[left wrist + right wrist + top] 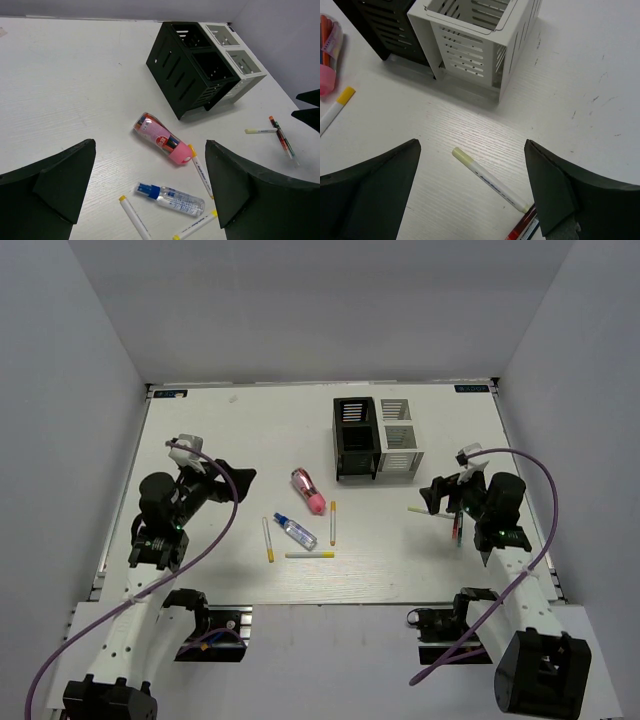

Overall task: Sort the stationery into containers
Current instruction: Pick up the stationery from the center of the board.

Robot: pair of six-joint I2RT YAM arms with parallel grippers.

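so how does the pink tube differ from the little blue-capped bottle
The pink tube is chunky and pink-red; the blue-capped bottle is slimmer and clear. The pink tube lies closer to the black organizer; the blue-capped bottle lies farther from it. Both lie on their sides on the table, unheld.

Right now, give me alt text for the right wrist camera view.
A thin white pen with a pale yellow cap lies on the white table below the open right gripper. Beyond it stands a white slatted organizer beside a black slatted organizer.
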